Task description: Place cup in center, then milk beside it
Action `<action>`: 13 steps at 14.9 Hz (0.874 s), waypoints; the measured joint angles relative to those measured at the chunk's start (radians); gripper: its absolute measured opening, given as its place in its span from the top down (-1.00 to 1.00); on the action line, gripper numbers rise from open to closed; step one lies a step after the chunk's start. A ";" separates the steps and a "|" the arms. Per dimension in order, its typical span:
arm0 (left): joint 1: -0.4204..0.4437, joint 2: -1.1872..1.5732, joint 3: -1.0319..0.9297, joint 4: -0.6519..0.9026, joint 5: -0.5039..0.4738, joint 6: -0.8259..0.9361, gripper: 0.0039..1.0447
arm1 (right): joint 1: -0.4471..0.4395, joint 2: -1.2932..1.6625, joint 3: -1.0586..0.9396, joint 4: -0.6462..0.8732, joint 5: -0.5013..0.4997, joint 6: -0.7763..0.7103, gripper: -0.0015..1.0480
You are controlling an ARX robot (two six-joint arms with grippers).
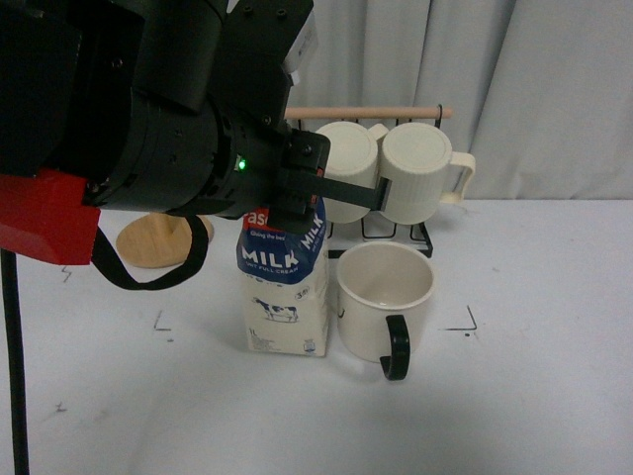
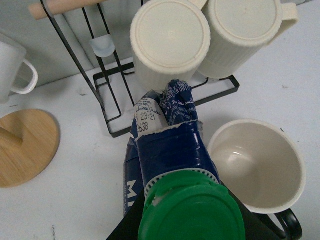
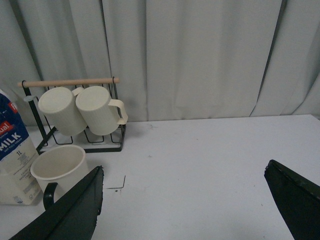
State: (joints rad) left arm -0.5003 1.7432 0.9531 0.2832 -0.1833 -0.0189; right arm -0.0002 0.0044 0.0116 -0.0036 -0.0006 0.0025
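Note:
The milk (image 1: 287, 297) stands upright on the white table, just left of the cup (image 1: 381, 297) and close against it. My left gripper (image 1: 297, 203) is shut on the milk's blue top. In the left wrist view the green cap (image 2: 192, 210) fills the near edge, with the blue carton top (image 2: 170, 145) beyond it and the cup (image 2: 255, 165) beside it. The cup is wide and cream, with its black handle (image 1: 397, 348) turned to the front. My right gripper (image 3: 182, 200) hangs open over bare table, off to the right of the cup (image 3: 57, 167) and the milk (image 3: 12, 150).
A black wire rack (image 1: 396, 233) with a wooden bar holds two ribbed cream mugs (image 1: 381, 173) right behind the milk and cup. A round wooden base (image 1: 163, 240) lies at the back left, with a small white mug (image 2: 12, 65) near it. Corner marks (image 1: 465, 322) frame the middle.

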 joint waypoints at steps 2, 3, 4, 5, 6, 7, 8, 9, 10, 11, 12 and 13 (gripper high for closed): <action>-0.006 0.012 -0.009 -0.003 -0.003 -0.001 0.62 | 0.000 0.000 0.000 0.000 0.000 0.000 -0.87; -0.006 0.018 -0.010 -0.005 -0.005 -0.003 0.34 | 0.000 0.000 0.000 0.000 0.000 0.000 -0.87; -0.006 0.011 -0.008 0.006 -0.008 -0.008 0.10 | 0.000 0.000 0.000 0.000 0.000 0.000 -0.87; 0.000 0.006 -0.008 -0.004 -0.012 -0.018 -0.15 | 0.000 0.000 0.000 0.000 0.000 0.000 -0.87; 0.008 0.004 -0.008 -0.007 -0.012 -0.031 -0.35 | 0.000 0.000 0.000 0.000 0.000 0.000 -0.87; 0.024 -0.021 -0.014 -0.006 -0.003 -0.055 -0.64 | 0.000 0.000 0.000 0.000 0.000 0.000 -0.87; 0.041 -0.076 -0.035 0.016 0.005 -0.071 -0.88 | 0.000 0.000 0.000 0.000 0.000 0.000 -0.87; 0.056 -0.147 -0.056 0.036 0.020 -0.089 -0.89 | 0.000 0.000 0.000 0.000 0.000 0.000 -0.87; 0.082 -0.260 -0.085 0.055 0.037 -0.113 -0.88 | 0.000 0.000 0.000 0.000 0.000 0.000 -0.87; 0.098 -0.323 -0.103 0.055 0.040 -0.117 -0.88 | 0.000 0.000 0.000 0.000 0.000 0.000 -0.87; 0.112 -0.373 -0.119 0.048 0.042 -0.122 -0.88 | 0.000 0.000 0.000 0.000 0.000 0.000 -0.87; 0.143 -0.465 -0.150 0.024 0.050 -0.132 -0.88 | 0.000 0.000 0.000 0.000 0.000 0.000 -0.87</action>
State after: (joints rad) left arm -0.3569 1.2781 0.8036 0.3073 -0.1333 -0.1509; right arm -0.0002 0.0044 0.0120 -0.0036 -0.0006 0.0029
